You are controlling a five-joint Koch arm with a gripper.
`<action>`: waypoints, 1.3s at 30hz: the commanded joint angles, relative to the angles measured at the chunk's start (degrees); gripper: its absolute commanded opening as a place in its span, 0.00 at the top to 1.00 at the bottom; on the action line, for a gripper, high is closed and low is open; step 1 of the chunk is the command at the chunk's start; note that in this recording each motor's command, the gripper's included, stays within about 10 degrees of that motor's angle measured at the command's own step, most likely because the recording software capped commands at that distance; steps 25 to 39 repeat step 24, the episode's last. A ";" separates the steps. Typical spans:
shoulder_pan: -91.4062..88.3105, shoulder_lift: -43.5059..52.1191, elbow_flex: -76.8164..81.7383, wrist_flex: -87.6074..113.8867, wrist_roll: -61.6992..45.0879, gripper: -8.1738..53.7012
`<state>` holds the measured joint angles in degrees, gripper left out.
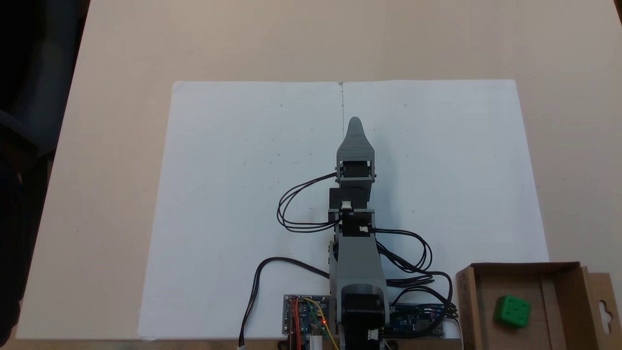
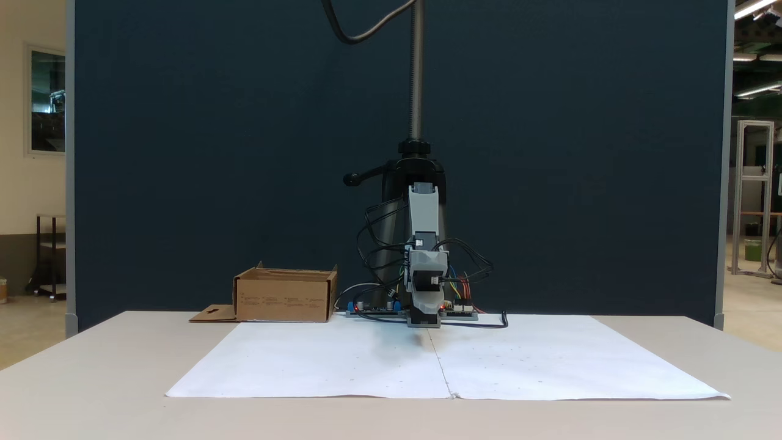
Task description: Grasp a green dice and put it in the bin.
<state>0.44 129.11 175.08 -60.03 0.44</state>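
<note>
Desk carries a white paper sheet, two halves meeting at a centre seam. Arm folded at mid-sheet, claw pointing along the seam; only one tapered tip shows, so can't tell if the jaws are apart or together. Green dice lies inside the bin beside the arm base; the top-down fixed view shows it, while the front fixed view has the bin wall hiding it. Printed text on that wall is too small to read.

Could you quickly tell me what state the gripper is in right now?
Gripper: cannot be told; jaws overlap in view, nothing held. The green dice lies in the bin.
</note>
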 commanded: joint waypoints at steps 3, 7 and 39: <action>0.79 6.77 4.22 -11.32 -3.60 0.14; 0.70 6.68 4.22 -15.10 -3.69 0.14; 0.70 6.59 4.22 -29.18 -3.69 0.14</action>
